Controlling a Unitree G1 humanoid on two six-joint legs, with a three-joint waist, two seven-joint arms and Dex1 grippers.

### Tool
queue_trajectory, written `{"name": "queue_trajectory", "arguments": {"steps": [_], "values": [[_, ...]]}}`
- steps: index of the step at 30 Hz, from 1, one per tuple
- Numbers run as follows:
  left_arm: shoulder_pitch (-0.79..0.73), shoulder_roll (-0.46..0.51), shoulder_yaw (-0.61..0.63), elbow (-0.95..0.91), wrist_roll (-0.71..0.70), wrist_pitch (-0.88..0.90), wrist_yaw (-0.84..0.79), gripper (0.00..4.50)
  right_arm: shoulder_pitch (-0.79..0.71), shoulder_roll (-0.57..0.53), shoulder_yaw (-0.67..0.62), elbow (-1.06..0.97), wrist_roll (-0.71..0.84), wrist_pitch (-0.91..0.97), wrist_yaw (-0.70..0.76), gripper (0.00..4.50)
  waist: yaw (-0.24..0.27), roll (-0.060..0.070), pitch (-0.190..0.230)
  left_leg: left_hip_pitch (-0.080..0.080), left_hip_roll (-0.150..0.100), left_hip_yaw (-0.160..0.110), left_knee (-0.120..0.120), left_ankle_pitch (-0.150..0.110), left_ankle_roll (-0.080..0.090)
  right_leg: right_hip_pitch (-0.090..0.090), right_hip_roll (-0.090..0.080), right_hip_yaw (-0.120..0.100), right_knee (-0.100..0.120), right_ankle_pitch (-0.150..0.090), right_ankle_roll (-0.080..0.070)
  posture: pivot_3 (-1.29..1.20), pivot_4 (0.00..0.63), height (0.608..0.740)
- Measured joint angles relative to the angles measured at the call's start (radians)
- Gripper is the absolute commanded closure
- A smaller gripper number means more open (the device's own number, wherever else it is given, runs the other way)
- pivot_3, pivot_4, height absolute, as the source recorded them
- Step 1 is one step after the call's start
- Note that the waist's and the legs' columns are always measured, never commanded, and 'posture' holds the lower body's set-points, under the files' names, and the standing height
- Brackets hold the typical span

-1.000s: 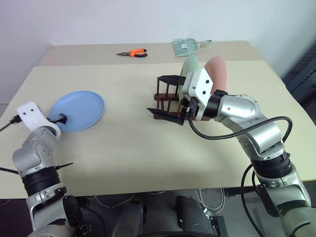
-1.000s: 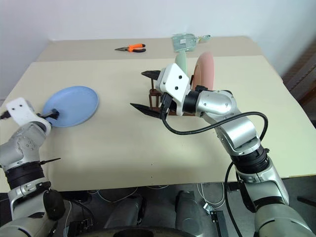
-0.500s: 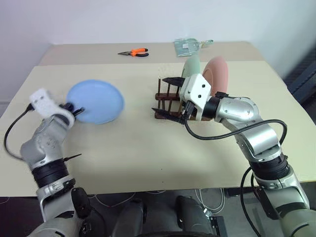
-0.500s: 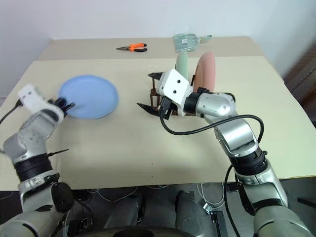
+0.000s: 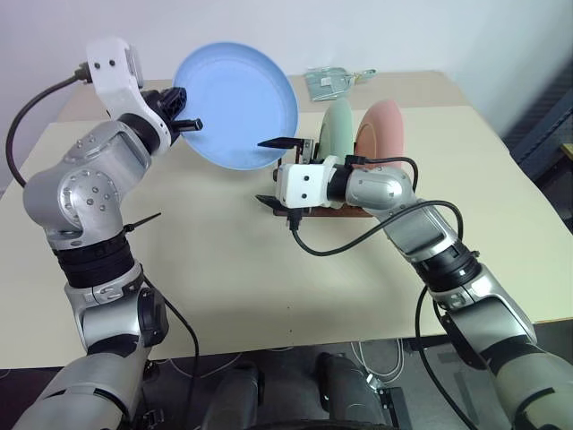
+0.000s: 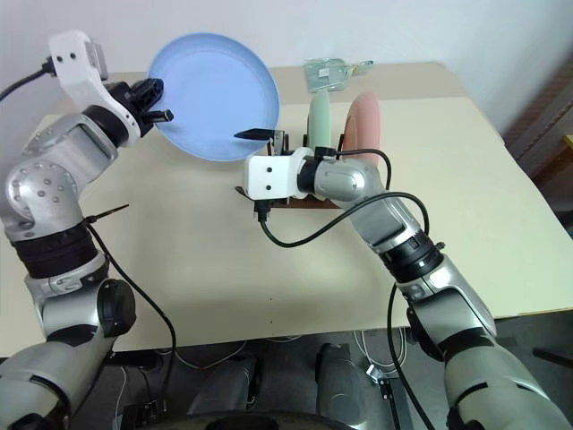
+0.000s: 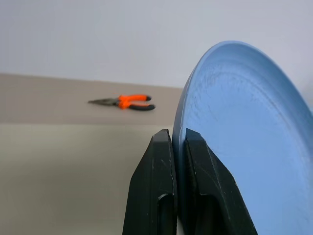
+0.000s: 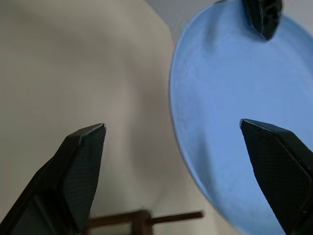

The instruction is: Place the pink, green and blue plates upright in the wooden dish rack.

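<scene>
My left gripper (image 5: 183, 123) is shut on the rim of the light blue plate (image 5: 235, 106), which it holds high above the table, tilted nearly on edge. The left wrist view shows both fingers (image 7: 155, 161) pinching the blue plate (image 7: 244, 147). My right gripper (image 5: 273, 172) stands open just below and right of that plate, its jaws wide on either side of the blue plate's (image 8: 230, 98) lower edge without touching it. Behind the right hand, the green plate (image 5: 338, 125) and pink plate (image 5: 383, 130) stand upright in the wooden dish rack (image 5: 345, 207), which the hand partly hides.
Orange-handled pliers (image 7: 128, 101) lie at the far side of the beige table (image 5: 224, 260). A clear packet (image 5: 336, 81) lies near the far edge behind the rack. A black cable loops from my right wrist over the table in front of the rack.
The left gripper shut on the blue plate's rim at the table's left, then lifted it up and rightwards, tipping it on edge. The right gripper rolled and shifted left towards the plate.
</scene>
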Motion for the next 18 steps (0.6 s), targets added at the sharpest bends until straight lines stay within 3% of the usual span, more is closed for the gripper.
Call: {"name": "queue_trajectory", "arguments": {"steps": [2, 7, 9, 13, 16, 18], "values": [[-0.008, -0.009, 0.011, -0.012, -0.017, 0.03, 0.012, 4.5, -0.023, 0.019, 0.0, 0.057, -0.03, -0.029, -0.018, 0.88, 0.002, 0.0, 0.0, 0.0, 0.0, 0.0, 0.0, 0.0, 0.0, 0.0, 0.0, 0.0, 0.0, 0.0, 0.0, 0.0, 0.15, 0.74], [-0.012, -0.017, 0.029, -0.038, -0.047, 0.085, 0.024, 4.5, -0.027, 0.03, -0.005, 0.122, -0.068, -0.064, -0.048, 3.39, 0.001, 0.0, 0.0, 0.0, 0.0, 0.0, 0.0, 0.002, -0.003, 0.0, 0.0, 0.0, 0.0, 0.0, 0.0, 0.0, 0.15, 0.74], [-0.012, -0.021, 0.043, -0.038, -0.052, 0.08, 0.028, 3.75, -0.027, 0.032, -0.009, 0.121, -0.071, -0.072, -0.048, 4.38, 0.0, 0.0, 0.0, 0.0, 0.0, 0.0, 0.0, 0.002, -0.004, 0.0, 0.0, 0.0, 0.0, 0.0, 0.0, 0.0, 0.15, 0.74], [-0.016, -0.093, 0.139, -0.039, -0.12, 0.001, 0.025, 1.92, -0.025, 0.042, -0.023, 0.097, -0.079, -0.085, -0.056, 4.5, 0.0, 0.0, 0.0, 0.0, 0.0, -0.001, -0.001, 0.003, -0.005, 0.0, 0.0, 0.0, 0.0, 0.0, 0.0, 0.0, 0.15, 0.74], [-0.042, -0.051, 0.176, -0.012, -0.1, -0.111, 0.041, 0.5, -0.009, 0.068, -0.052, 0.062, -0.062, -0.046, -0.061, 4.5, -0.003, -0.001, 0.0, 0.0, 0.0, 0.0, -0.001, 0.003, -0.006, -0.001, 0.001, 0.001, 0.0, 0.0, -0.001, 0.0, 0.15, 0.74], [-0.056, 0.023, 0.194, 0.036, -0.043, -0.216, 0.05, 0.5, 0.007, 0.104, -0.08, 0.021, -0.019, 0.002, -0.063, 4.5, -0.006, 0.0, 0.0, 0.001, 0.001, 0.0, -0.003, 0.004, -0.007, -0.002, 0.001, 0.002, 0.0, 0.001, -0.001, 0.0, 0.15, 0.74]]}}
